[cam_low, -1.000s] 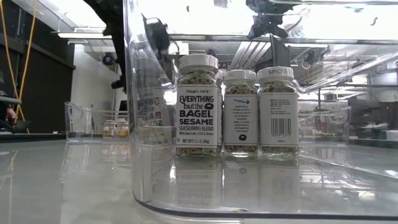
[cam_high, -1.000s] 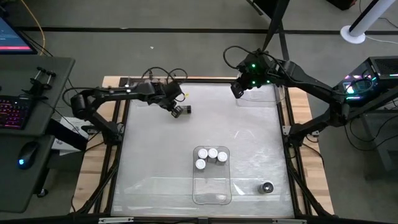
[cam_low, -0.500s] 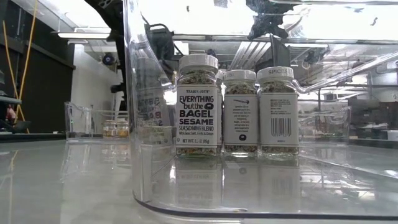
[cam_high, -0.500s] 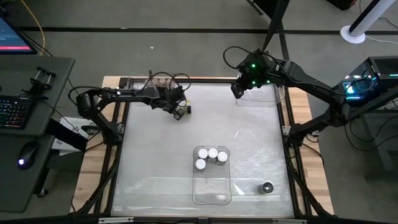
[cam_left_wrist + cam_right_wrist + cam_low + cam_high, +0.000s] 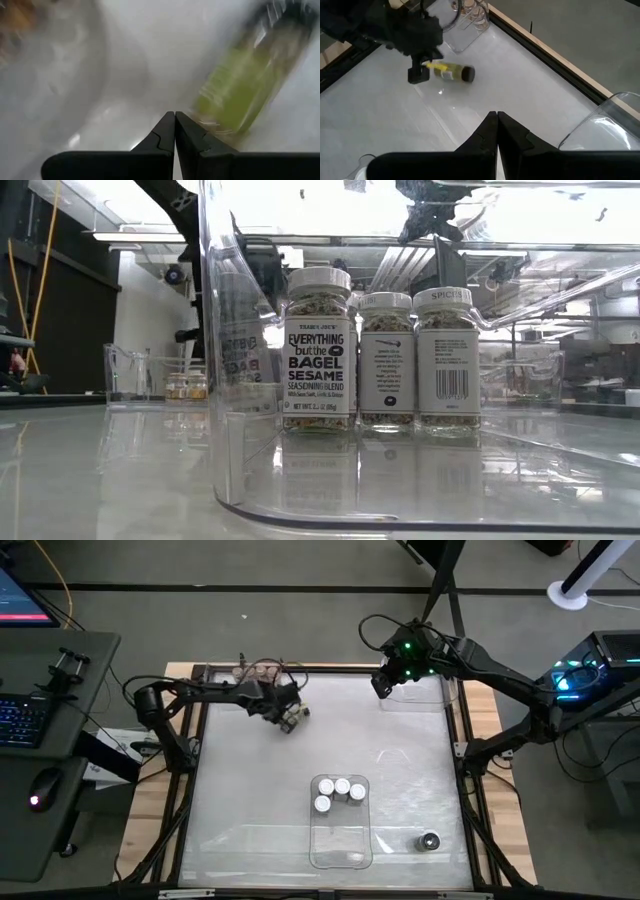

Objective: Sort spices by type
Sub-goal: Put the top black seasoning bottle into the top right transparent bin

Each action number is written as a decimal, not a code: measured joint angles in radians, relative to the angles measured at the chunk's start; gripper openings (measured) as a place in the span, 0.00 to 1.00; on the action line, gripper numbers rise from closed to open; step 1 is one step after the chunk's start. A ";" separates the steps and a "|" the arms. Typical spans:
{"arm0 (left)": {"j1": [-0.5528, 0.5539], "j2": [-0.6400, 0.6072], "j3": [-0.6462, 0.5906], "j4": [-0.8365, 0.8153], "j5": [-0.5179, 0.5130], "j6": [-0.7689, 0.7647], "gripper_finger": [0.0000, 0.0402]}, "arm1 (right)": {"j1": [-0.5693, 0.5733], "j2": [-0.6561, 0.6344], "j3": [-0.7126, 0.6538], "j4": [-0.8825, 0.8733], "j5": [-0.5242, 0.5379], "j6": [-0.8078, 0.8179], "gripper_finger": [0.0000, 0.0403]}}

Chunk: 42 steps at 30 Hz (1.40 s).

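High view: left gripper [image 5: 289,720] sits at the far-left part of the table [image 5: 250,800], right next to a lying jar [image 5: 296,717] with a dark cap; whether they touch can't be told from here. Just behind it, at the far-left corner, a clear tray [image 5: 262,670] holds small jars. Right gripper [image 5: 381,686] hovers at the far-right area beside another clear tray [image 5: 425,690]. Near the front centre a third clear tray [image 5: 340,825] holds four white-capped jars [image 5: 338,792] bunched at its far end. One dark-capped jar [image 5: 429,841] stands alone on the table, front right, just outside that tray.

Low view: three of the white-capped jars [image 5: 385,358] stand upright in a row inside the near tray [image 5: 225,490]; tan jars [image 5: 187,386] show far back in the corner tray.

Left wrist view: fingers [image 5: 159,140] pressed together, nothing between them; a blurred greenish jar [image 5: 240,90] lies just ahead of the tips.

Right wrist view: the right arm's own fingers [image 5: 484,135] closed tip to tip, holding nothing. Farther off, the left gripper [image 5: 417,75] is at the base end of the lying yellow-green jar [image 5: 451,73], its dark cap pointing away from it.
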 joint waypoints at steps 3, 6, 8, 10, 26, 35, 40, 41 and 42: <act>-0.005 0.000 -0.004 -0.031 0.006 -0.006 0.00 | 0.000 0.000 0.000 0.000 0.000 0.000 0.00; -0.009 -0.001 -0.009 -0.054 -0.021 -0.015 0.00 | 0.000 0.000 0.000 0.000 0.000 0.000 0.00; -0.027 0.000 -0.029 -0.060 -0.037 -0.029 0.00 | 0.000 0.000 0.000 0.000 0.000 0.000 0.00; -0.040 -0.008 -0.050 -0.056 -0.037 -0.050 0.00 | 0.000 0.002 0.000 0.010 0.000 0.009 0.00; -0.155 -0.587 -0.361 0.016 0.122 -0.171 0.00 | 0.080 0.357 0.000 0.344 -0.089 0.185 0.14; -0.161 -0.878 -0.391 0.006 0.127 -0.210 0.00 | 0.090 0.582 0.000 0.349 -0.130 0.373 0.59; -0.158 -0.923 -0.392 -0.005 0.127 -0.196 0.00 | 0.112 0.632 0.000 0.343 -0.087 0.470 0.74; -0.158 -0.924 -0.392 -0.007 0.127 -0.188 0.00 | 0.117 0.634 0.000 0.361 -0.070 0.491 0.75; -0.157 -0.924 -0.392 -0.007 0.128 -0.178 0.00 | 0.121 0.635 0.000 0.378 -0.058 0.515 0.76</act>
